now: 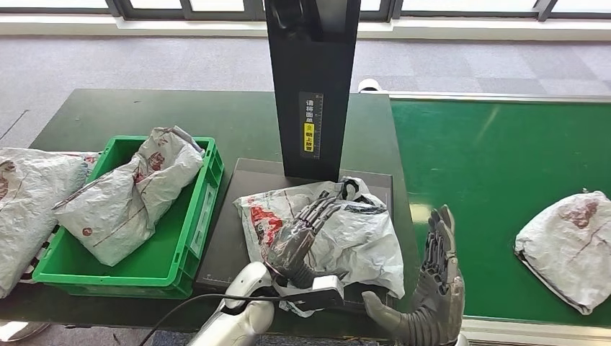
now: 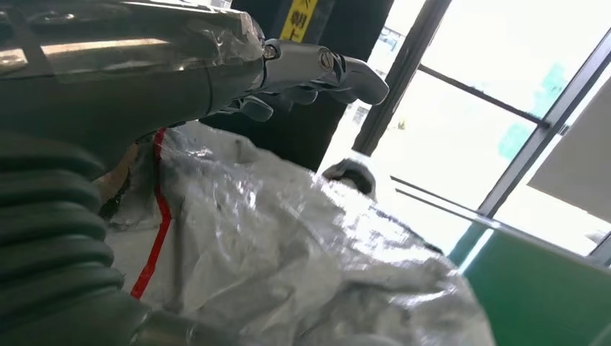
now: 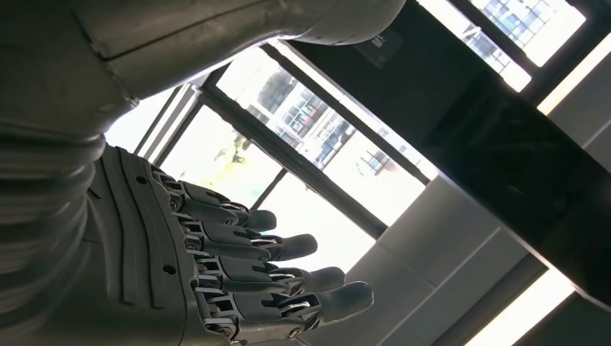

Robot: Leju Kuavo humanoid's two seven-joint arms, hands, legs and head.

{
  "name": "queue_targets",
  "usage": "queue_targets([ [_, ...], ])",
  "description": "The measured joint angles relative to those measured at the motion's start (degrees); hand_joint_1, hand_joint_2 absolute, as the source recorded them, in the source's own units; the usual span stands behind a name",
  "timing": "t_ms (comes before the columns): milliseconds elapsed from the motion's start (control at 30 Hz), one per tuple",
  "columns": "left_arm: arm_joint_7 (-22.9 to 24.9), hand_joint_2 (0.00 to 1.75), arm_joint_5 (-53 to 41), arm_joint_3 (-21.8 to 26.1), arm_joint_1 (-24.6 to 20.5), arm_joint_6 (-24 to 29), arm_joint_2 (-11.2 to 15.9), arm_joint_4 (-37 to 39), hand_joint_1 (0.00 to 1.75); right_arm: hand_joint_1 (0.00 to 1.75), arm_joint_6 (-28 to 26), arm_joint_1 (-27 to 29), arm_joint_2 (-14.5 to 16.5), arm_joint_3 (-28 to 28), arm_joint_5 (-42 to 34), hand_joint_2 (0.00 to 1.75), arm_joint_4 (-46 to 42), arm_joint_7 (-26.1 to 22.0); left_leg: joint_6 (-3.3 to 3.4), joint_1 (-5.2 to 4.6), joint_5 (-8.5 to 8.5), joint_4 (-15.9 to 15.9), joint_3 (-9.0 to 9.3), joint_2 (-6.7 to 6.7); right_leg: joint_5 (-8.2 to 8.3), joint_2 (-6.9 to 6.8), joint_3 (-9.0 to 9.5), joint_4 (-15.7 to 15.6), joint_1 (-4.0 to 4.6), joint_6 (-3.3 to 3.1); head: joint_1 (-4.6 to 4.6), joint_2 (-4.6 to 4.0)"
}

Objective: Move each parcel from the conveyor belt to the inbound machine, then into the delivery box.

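Crate [image 1: 189, 238], green, at 9 o'clock holds one parcel [image 1: 130, 191]. Centre: left hand [image 1: 306, 234] lies flat, fingers extended, on the crumpled parcel [image 1: 360, 238] on the inbound machine's plate [image 1: 223, 238]. Right hand [image 1: 436, 288] stands empty, fingers straight. Another parcel [image 1: 569, 245] lies on the belt [image 1: 490, 166] at 3 o'clock.

Four crumpled white plastic parcels with red print: one in the bin [image 1: 126, 194], one on the scanner plate [image 1: 353, 231], one on the belt [image 1: 569, 245], one at the desk's left edge [image 1: 25, 209]. One green plastic bin [image 1: 191, 223]. One black upright scanner column with a yellow label [image 1: 311, 86]. One green conveyor belt [image 1: 490, 158]. One dark green desk [image 1: 180, 115]. Two robot hands: left hand [image 1: 306, 234], right hand [image 1: 436, 288].
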Motion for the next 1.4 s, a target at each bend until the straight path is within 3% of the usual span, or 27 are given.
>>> queue_targets([
  [200,1.75,1.75,-2.31,-0.89,-1.75,0.57,-0.68,5.32,0.00,0.00,-0.33,-0.74,-0.26,1.74,-0.13,1.75,0.43,-0.04,0.00,0.00,0.00,0.00,-0.01,-0.01,0.00,0.00,-0.01,0.00,0.01,0.00,0.00,0.00],
  [533,2.74,1.75,-3.82,-1.19,-2.45,0.36,-0.95,7.81,0.04,0.00,-0.07,-0.90,-0.49,2.42,0.22,1.75,0.71,0.22,0.00,0.00,0.00,0.00,-0.03,-0.01,-0.01,-0.01,-0.01,0.00,0.01,0.00,0.00,0.00],
  [667,4.85,1.75,-7.77,-1.26,-2.50,-0.62,-0.96,8.32,1.75,0.00,1.24,-1.26,-0.46,2.44,1.38,1.75,0.71,0.79,0.00,0.00,0.00,0.00,-0.02,-0.01,-0.01,-0.01,-0.01,0.00,0.01,0.00,0.00,0.00],
  [933,3.54,1.75,-12.03,-1.62,-2.28,0.53,-0.95,7.29,1.75,0.00,5.56,-1.63,1.00,2.33,5.25,1.75,-0.58,1.76,0.00,0.01,0.01,0.00,-0.03,-0.01,-0.01,-0.01,-0.02,0.01,0.01,0.00,0.00,0.00],
  [1400,0.50,1.75,-11.51,-1.91,-0.54,-1.04,-0.30,1.57,1.75,0.00,8.23,0.91,3.29,0.05,7.89,1.75,-6.13,2.02,0.00,0.00,0.00,0.00,-0.05,-0.01,-0.01,-0.02,-0.04,0.01,0.01,0.01,0.00,0.00],
])
